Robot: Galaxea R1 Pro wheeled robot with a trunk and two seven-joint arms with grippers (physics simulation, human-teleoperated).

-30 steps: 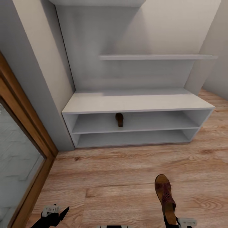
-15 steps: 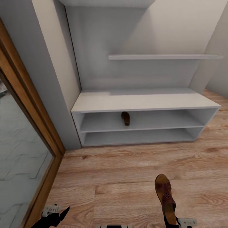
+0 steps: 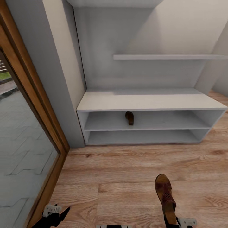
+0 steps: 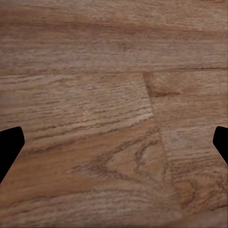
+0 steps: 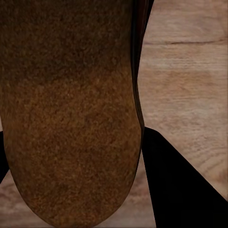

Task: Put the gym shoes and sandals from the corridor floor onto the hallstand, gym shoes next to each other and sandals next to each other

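Observation:
The light grey hallstand (image 3: 148, 102) stands ahead against the wall. One brown sandal (image 3: 129, 117) lies in its upper shelf slot, left of centre. My right gripper (image 3: 176, 221), low at the right, is shut on the heel end of the other sandal (image 3: 164, 191), which hangs above the corridor floor (image 3: 126, 171) with its toe towards the rack. The right wrist view looks along that sandal's brown sole (image 5: 71, 109), with a black finger (image 5: 183, 190) beside it. My left gripper (image 3: 53, 214) is open over bare planks (image 4: 114, 142). The gym shoes are out of view.
A wood-framed glass door (image 3: 34, 104) runs along the left, with a grey wall pier (image 3: 61, 79) between it and the rack. A flat shelf (image 3: 164, 57) juts from the rack's back panel. Open plank floor lies between me and the rack.
The whole picture has shifted: the hallstand now sits further right in the frame and more of the door shows, so the camera moved. Both grippers and the held sandal keep their places in the frame.

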